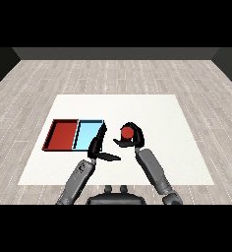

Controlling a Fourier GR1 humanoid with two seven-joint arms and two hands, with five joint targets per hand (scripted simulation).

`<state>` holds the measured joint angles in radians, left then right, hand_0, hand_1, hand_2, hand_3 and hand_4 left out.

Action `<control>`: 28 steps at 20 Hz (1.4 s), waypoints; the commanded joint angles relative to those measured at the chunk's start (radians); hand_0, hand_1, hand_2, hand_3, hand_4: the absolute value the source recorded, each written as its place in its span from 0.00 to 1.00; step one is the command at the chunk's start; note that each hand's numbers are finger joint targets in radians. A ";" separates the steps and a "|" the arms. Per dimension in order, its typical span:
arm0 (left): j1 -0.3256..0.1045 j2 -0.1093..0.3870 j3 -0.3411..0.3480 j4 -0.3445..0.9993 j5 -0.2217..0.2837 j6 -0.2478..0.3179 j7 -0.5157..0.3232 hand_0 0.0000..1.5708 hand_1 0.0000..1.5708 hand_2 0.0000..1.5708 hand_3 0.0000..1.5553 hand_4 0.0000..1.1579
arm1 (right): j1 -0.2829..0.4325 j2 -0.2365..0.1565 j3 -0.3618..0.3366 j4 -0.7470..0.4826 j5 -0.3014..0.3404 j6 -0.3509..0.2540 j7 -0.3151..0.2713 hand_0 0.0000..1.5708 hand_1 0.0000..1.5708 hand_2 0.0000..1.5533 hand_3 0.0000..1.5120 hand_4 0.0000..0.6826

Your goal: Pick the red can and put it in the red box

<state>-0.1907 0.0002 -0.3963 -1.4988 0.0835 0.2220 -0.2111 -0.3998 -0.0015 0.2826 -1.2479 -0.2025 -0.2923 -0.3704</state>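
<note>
The red can (127,132) stands upright on the white table (152,113), just right of the two trays. My right hand (134,140) is curled round it, fingers arching over its far side and thumb at its near left. The red tray (62,135) lies at the left, with the light blue tray (89,135) touching its right side; nothing lies in either. My left hand (97,146) rests at the near right corner of the light blue tray, fingers straight and pointing away, thumb stretched out to the right.
Both grey forearms come in from the bottom, the left (77,179) below the light blue tray and the right (155,172) slanting up to the can. Bare white table stretches behind and to the right of the can.
</note>
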 commanded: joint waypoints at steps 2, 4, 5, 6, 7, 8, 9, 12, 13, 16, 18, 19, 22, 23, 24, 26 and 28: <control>0.032 0.000 -0.037 -0.026 -0.005 -0.008 0.003 0.00 0.00 0.00 0.00 0.00 | -0.033 0.001 0.030 -0.011 -0.042 -0.014 0.011 0.88 0.88 0.91 0.93 0.92; -0.055 0.000 -0.056 0.046 0.014 0.052 -0.004 0.00 0.00 0.00 0.00 0.00 | -0.017 0.001 0.136 -0.023 -0.054 -0.084 -0.008 0.88 0.88 0.91 0.92 0.90; -0.061 0.000 -0.055 0.127 0.037 0.056 -0.061 0.00 0.00 0.00 0.00 0.00 | -0.016 -0.013 0.024 -0.130 -0.002 -0.019 0.102 0.89 0.89 0.91 0.93 0.90; -0.059 0.000 -0.040 0.032 0.008 0.035 0.030 0.00 0.00 0.00 0.00 0.00 | -0.003 0.001 0.058 -0.017 -0.032 -0.010 -0.036 0.89 0.89 0.91 0.93 0.90; -0.118 0.000 -0.083 0.108 0.046 0.096 -0.005 0.00 0.00 0.00 0.00 0.00 | -0.038 0.001 0.149 -0.015 -0.063 -0.101 -0.037 0.89 0.89 0.92 0.93 0.91; -0.082 0.000 -0.048 0.060 -0.001 0.062 0.032 0.00 0.00 0.00 0.00 0.00 | -0.058 0.001 0.116 -0.014 -0.064 -0.094 0.010 0.89 0.89 0.92 0.93 0.90; -0.109 0.000 -0.063 0.106 0.028 0.076 0.013 0.00 0.00 0.00 0.00 0.00 | -0.054 0.001 0.140 -0.064 -0.055 -0.130 0.043 0.90 0.90 0.92 0.93 0.90; -0.137 0.000 -0.059 0.171 0.035 0.094 -0.009 0.00 0.00 0.00 0.00 0.00 | -0.090 0.001 0.096 -0.022 -0.074 -0.037 0.027 0.90 0.90 0.92 0.92 0.92; -0.172 0.000 -0.069 0.176 0.046 0.096 0.022 0.00 0.00 0.00 0.00 0.00 | -0.078 0.001 0.123 -0.012 -0.082 -0.064 0.014 0.91 0.91 0.92 0.93 0.92; -0.208 0.000 -0.021 0.244 0.072 0.055 0.001 0.00 0.00 0.00 0.00 0.00 | -0.023 0.001 0.211 -0.039 -0.060 -0.114 -0.026 0.91 0.91 0.93 0.93 0.88; -0.256 0.000 -0.067 0.211 0.094 0.128 0.052 0.00 0.00 0.00 0.00 0.00 | -0.071 0.001 0.225 -0.084 -0.076 -0.149 0.043 0.92 0.92 0.92 0.92 0.90; -0.162 0.000 -0.089 0.159 0.048 0.101 0.026 0.00 0.00 0.00 0.00 0.00 | -0.113 0.001 0.262 -0.090 -0.087 -0.208 0.038 0.92 0.92 0.92 0.91 0.90; -0.213 0.000 -0.090 0.217 0.081 0.090 0.013 0.00 0.00 0.00 0.00 0.00 | 0.010 0.001 0.247 -0.163 -0.058 -0.157 0.037 0.92 0.92 0.92 0.92 0.88; -0.245 0.000 -0.127 0.208 0.046 0.129 0.054 0.00 0.00 0.00 0.00 0.00 | -0.060 0.001 0.234 -0.131 -0.093 -0.151 0.042 0.92 0.92 0.92 0.91 0.87; -0.206 0.000 -0.102 0.252 0.039 0.109 -0.005 0.00 0.00 0.00 0.00 0.00 | -0.059 0.001 0.231 -0.040 -0.130 -0.107 -0.013 0.92 0.92 0.92 0.91 0.87; -0.275 0.000 -0.089 0.225 0.075 0.123 0.079 0.00 0.00 0.00 0.00 0.00 | -0.070 0.001 0.272 -0.064 -0.133 -0.143 -0.016 0.93 0.93 0.93 0.92 0.86; -0.300 0.000 -0.113 0.270 0.129 0.141 0.016 0.00 0.00 0.00 0.00 0.00 | -0.051 0.001 0.239 -0.095 -0.105 -0.120 0.009 0.92 0.92 0.93 0.92 0.81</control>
<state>-0.4317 0.0126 -0.4891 -1.2539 0.1728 0.3382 -0.2134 -0.4693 -0.0082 0.5284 -1.3220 -0.3194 -0.4459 -0.3616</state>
